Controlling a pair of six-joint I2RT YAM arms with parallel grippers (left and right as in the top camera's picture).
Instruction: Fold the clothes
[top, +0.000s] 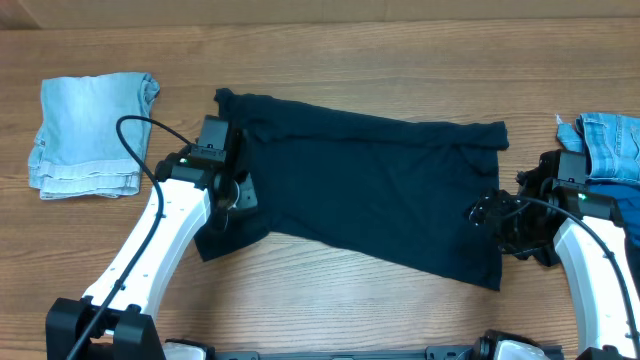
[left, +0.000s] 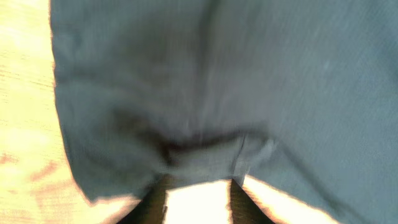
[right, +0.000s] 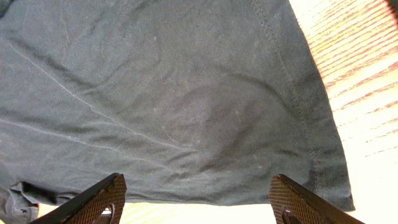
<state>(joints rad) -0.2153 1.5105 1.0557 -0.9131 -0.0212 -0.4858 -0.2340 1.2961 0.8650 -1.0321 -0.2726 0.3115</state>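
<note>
Here we are over the wooden counter (top: 330, 50). The big dark garment (top: 370, 190) is laid out flat across the middle of it, running from upper left down to lower right, with a few soft creases showing.

The left hand (top: 238, 192) is raised at the garment's left edge. Its wrist view is blurred. Dark fabric fills nearly everything, and the two fingers come up fairly close together from the bottom with bright counter between them. The cloth puckers into a small fold just at their tips. Gripping, or only hovering? I cannot tell from this.

Over on the other side, the right hand (top: 487, 213) sits at the garment's right edge, about halfway along that short side. Its wrist view is sharp. The fingers stand spread wide in the two bottom corners, and the garment's edge lies across just ahead of them, with a stitched hem running down the right side. That hand is open, no question.

Up in the far left corner lies a folded denim piece (top: 90, 135), pale blue and neat, well apart from the dark garment. A second denim piece (top: 612, 145) shows at the right edge of the counter, just behind the right arm and partly cut off by the frame.
</note>
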